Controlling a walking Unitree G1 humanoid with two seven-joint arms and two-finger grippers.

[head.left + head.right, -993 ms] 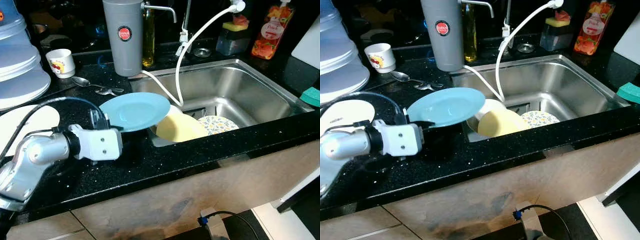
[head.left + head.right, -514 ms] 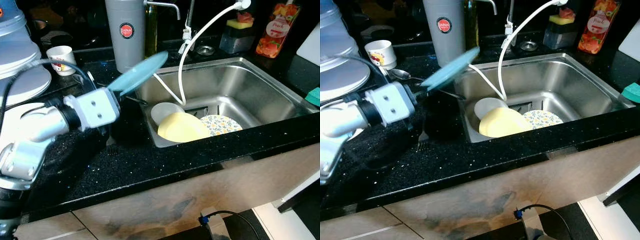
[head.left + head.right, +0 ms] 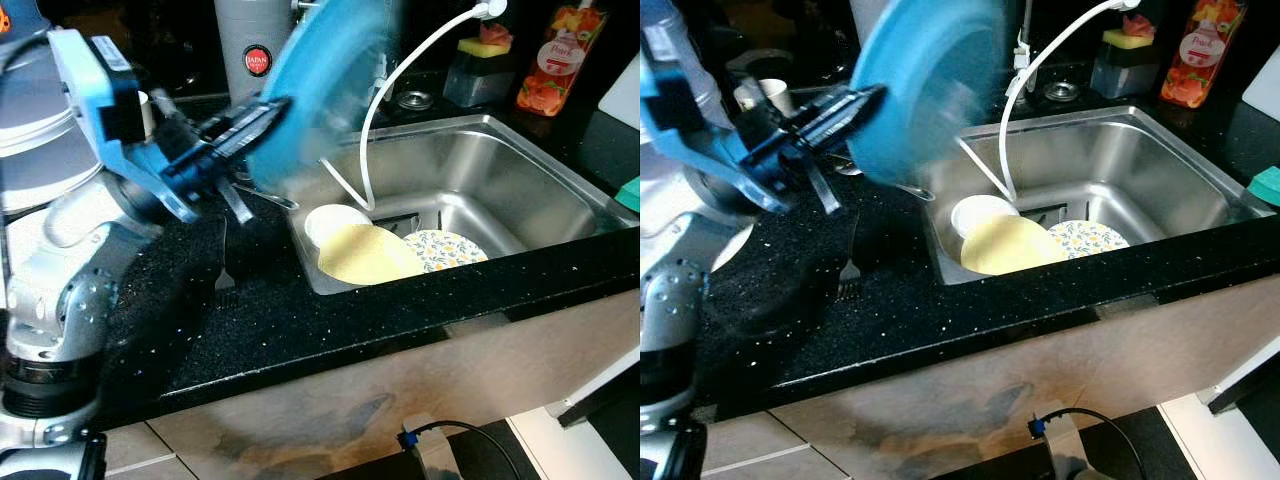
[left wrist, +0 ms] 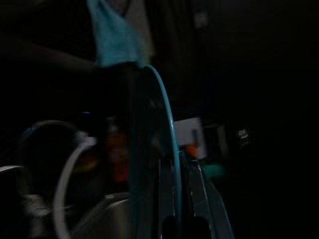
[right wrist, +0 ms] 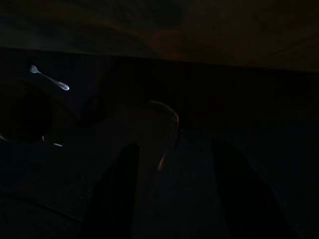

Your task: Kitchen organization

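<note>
My left gripper [image 3: 258,118] is shut on the rim of a light blue plate [image 3: 322,88]. It holds the plate high above the counter, tipped up on edge and blurred by motion, just left of the sink [image 3: 520,150]. In the left wrist view the blue plate's rim [image 4: 163,129] runs edge-on between the fingers. In the sink lie a yellow plate [image 3: 365,255], a white bowl [image 3: 335,220] and a patterned plate [image 3: 447,250]. The right wrist view is very dark; the right gripper [image 5: 174,194] hangs idle with its two fingers apart.
A fork [image 3: 222,272] lies on the black counter [image 3: 300,320] left of the sink. A grey filter canister [image 3: 243,50], a white hose [image 3: 372,130], a sponge holder [image 3: 478,70] and an orange bottle [image 3: 547,60] stand behind. A teal sponge [image 3: 630,193] sits far right.
The left arm has swung up and back with the blue plate, which went from lying flat over the sink's corner to standing on edge high above the counter.
</note>
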